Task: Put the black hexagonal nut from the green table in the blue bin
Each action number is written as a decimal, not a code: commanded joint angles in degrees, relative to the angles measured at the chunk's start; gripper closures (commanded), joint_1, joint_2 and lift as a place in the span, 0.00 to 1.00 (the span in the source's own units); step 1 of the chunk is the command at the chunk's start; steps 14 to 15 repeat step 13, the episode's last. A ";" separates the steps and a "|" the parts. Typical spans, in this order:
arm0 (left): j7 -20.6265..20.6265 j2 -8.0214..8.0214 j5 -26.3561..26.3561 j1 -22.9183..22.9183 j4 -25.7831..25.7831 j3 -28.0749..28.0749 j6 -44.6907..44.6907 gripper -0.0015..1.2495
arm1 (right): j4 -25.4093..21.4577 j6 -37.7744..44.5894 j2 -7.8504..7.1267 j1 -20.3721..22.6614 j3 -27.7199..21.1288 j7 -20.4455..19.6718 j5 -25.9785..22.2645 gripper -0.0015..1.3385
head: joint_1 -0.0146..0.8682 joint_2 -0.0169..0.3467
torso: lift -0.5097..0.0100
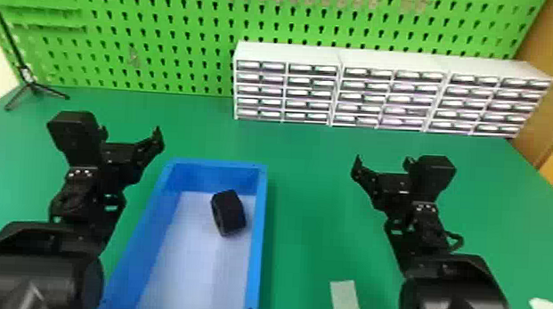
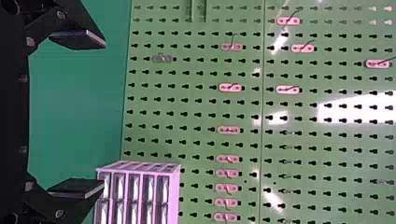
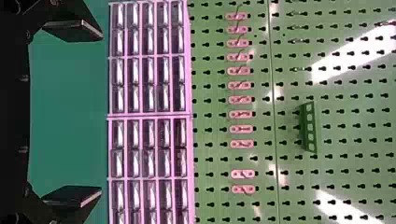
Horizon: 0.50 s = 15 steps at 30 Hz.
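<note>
The black hexagonal nut (image 1: 229,213) lies in the blue bin (image 1: 258,253), on its pale floor towards the far right part. Left of the bin, my left gripper (image 1: 130,135) is held above the green table (image 1: 307,189). Over the table to the bin's right is my right gripper (image 1: 383,162). In its wrist view the left gripper (image 2: 103,114) is open, its fingers wide apart with nothing held. The right gripper (image 3: 101,113) is likewise open and holds nothing.
White drawer cabinets (image 1: 289,56) stand along the back below a green pegboard (image 1: 169,35). A small black tripod (image 1: 32,87) is at the far left. Pale strips (image 1: 346,302) lie near the front, right of the bin.
</note>
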 commanded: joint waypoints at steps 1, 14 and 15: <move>0.06 0.00 0.00 0.09 0.04 -0.03 0.00 0.18 | -0.01 0.00 -0.08 0.01 -0.03 0.00 -0.10 0.10 | 0.79 0.12 | 0.80; -0.03 0.00 0.09 0.09 -0.05 -0.11 0.00 0.18 | -0.01 0.18 -0.08 0.01 0.15 0.00 -0.54 0.10 | 0.79 0.12 | 0.80; -0.03 0.00 0.09 0.09 -0.05 -0.11 0.00 0.18 | -0.01 0.18 -0.08 0.01 0.15 0.00 -0.54 0.10 | 0.79 0.12 | 0.80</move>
